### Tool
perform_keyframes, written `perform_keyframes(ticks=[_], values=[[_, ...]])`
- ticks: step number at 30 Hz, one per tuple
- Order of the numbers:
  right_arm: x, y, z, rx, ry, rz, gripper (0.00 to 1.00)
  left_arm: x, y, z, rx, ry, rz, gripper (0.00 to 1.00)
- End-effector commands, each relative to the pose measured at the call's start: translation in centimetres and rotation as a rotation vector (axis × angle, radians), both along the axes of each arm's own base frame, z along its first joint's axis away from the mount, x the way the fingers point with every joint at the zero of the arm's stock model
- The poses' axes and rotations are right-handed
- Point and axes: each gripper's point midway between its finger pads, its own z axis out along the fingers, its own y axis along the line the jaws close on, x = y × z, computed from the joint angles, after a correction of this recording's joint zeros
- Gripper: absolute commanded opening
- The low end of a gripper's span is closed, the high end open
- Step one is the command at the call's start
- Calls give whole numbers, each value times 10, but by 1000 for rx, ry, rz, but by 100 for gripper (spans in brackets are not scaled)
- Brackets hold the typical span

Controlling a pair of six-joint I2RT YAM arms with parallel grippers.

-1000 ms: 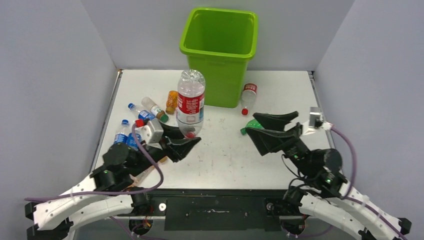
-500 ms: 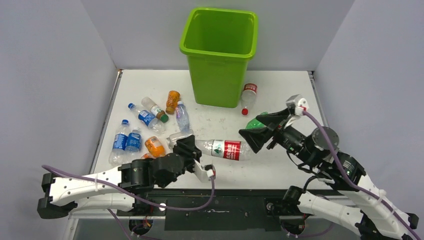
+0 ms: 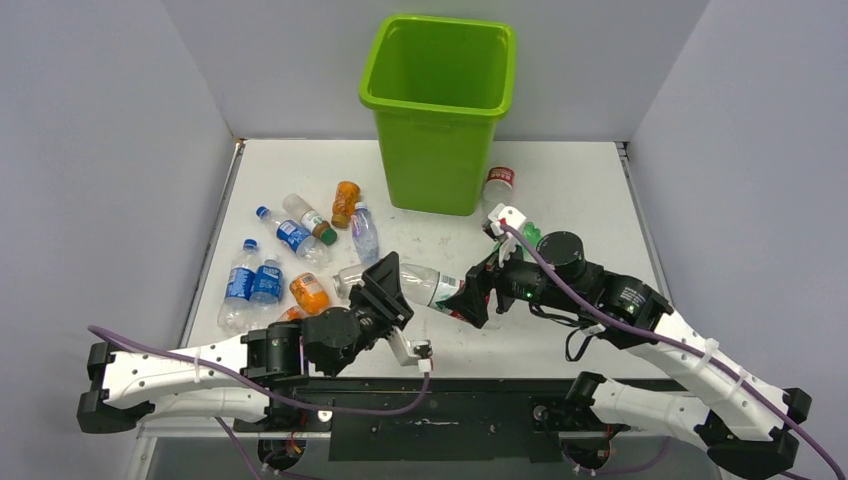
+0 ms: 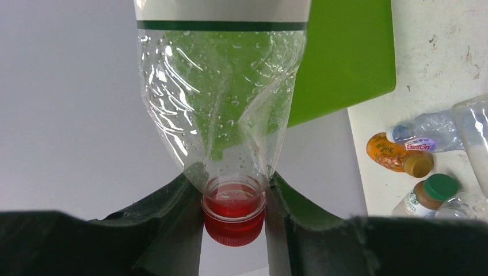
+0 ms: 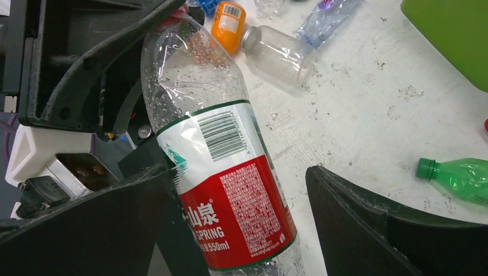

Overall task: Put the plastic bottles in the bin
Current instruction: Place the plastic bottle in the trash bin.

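Note:
A clear plastic bottle with a red and white label hangs nearly level, well above the table's front. My left gripper is shut on its red cap, one finger on each side of the neck. My right gripper stands open around the labelled body; its left finger is close against the label and a gap shows on the right. The lime-green bin stands at the back centre, apart from both grippers. Several more bottles lie at the left, among them a blue-labelled one and an orange one.
A clear bottle with a red cap lies right of the bin's base. A green bottle rests on the table beside my right arm. An empty clear bottle lies just behind the held one. Grey walls close in three sides.
The left gripper has swung the bottle from upright and high down to nearly level near the front. The right gripper has moved left and now straddles the bottle's body.

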Motion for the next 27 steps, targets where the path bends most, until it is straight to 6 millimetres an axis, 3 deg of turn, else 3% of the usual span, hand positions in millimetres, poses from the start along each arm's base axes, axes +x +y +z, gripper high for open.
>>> perform_keyframes(ticks=[1,5,13,17,23,24,27], values=[[-6,3,4,-5,-41,66,90,-7,-12,41,-90,-61,-72,0],[-6,4,-11,-81,-32,106,90,-11,-17,46,-107,-59,-111,0],[-31,18,-41,-112,64,280,90,-26,-22,63,-253,-52,-218,0],[-27,15,-47,-138,70,256,100,-29,-19,64,-311,-40,-237,0],[-26,16,-41,-134,70,252,58,-26,-18,53,-281,-37,-216,0],[-26,16,-40,-132,67,252,51,-26,-17,54,-291,-35,-215,4],[-25,17,-35,-116,59,243,42,-26,-14,58,-325,-29,-208,42]])
